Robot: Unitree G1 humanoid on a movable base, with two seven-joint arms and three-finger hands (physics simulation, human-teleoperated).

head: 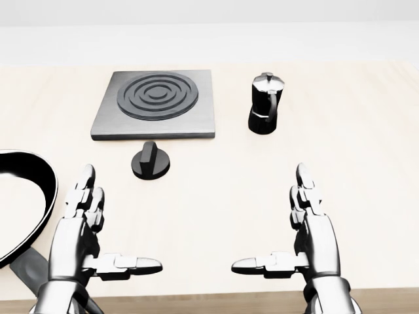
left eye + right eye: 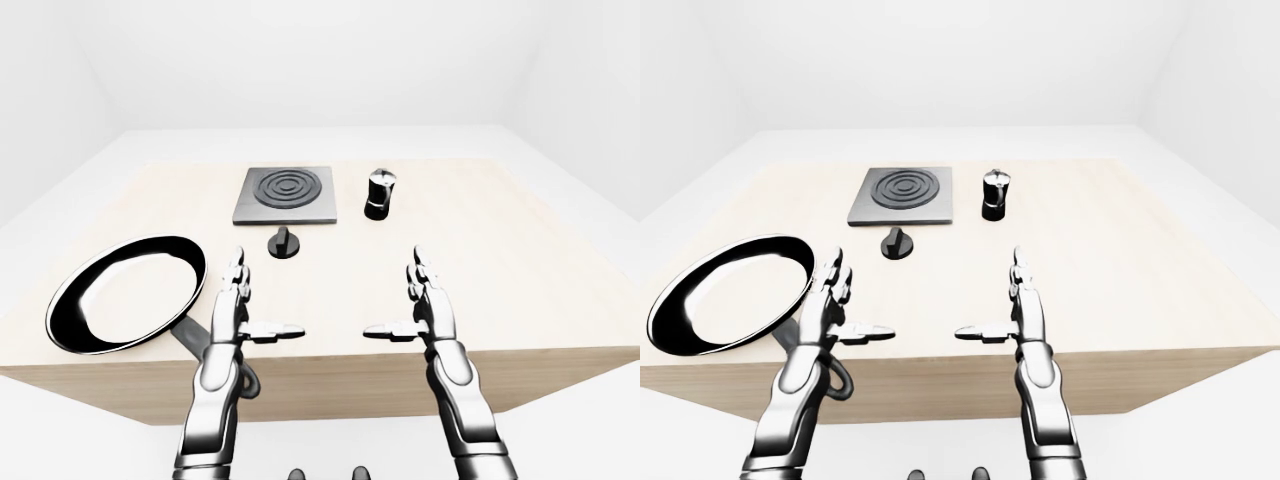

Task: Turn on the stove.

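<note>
A dark grey stove plate (image 1: 156,104) with ring-shaped burner lies on the wooden table, upper middle of the head view. Just below it sits its round black knob (image 1: 150,161) with a raised bar. My left hand (image 1: 108,232) hovers low left of the knob, fingers straight, thumb pointing right, open and empty. My right hand (image 1: 288,232) mirrors it at the lower right, also open and holding nothing. Both hands stay well short of the knob.
A black and silver moka pot (image 1: 266,104) stands right of the stove. A black frying pan (image 2: 127,292) lies at the left, its handle passing under my left arm. The table's near edge (image 2: 330,365) runs below my hands.
</note>
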